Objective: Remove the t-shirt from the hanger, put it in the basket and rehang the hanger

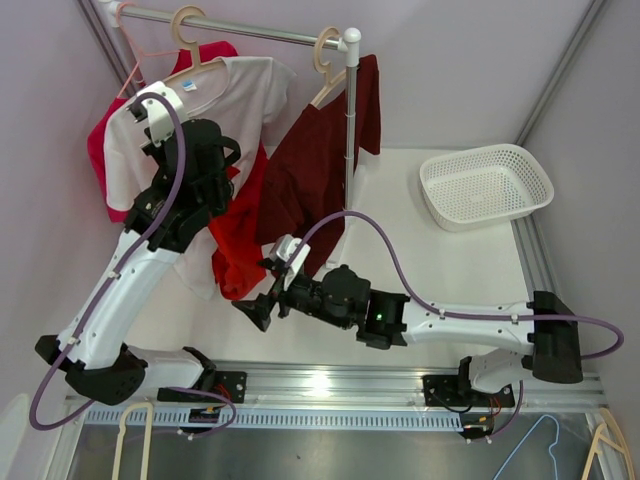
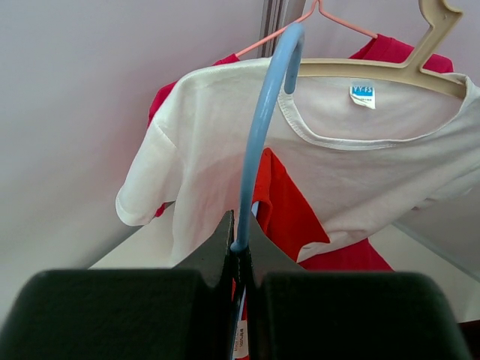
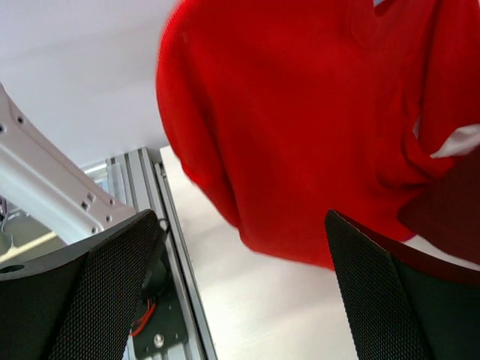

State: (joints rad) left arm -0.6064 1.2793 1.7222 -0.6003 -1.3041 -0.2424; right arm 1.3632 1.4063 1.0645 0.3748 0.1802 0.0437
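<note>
A bright red t-shirt hangs on a light blue hanger. My left gripper is shut on the lower end of the hanger's hook and holds it up in front of the rack; in the top view the gripper sits just above the shirt. The shirt also shows below the hook in the left wrist view. My right gripper is open, just below the shirt's lower edge. In the right wrist view the shirt hangs above the wide-open gripper, apart from both fingers.
A white t-shirt on a beige hanger and a dark red shirt hang on the rail. The rack's pole stands mid-table. A white basket sits at the right. Spare hangers lie past the near edge.
</note>
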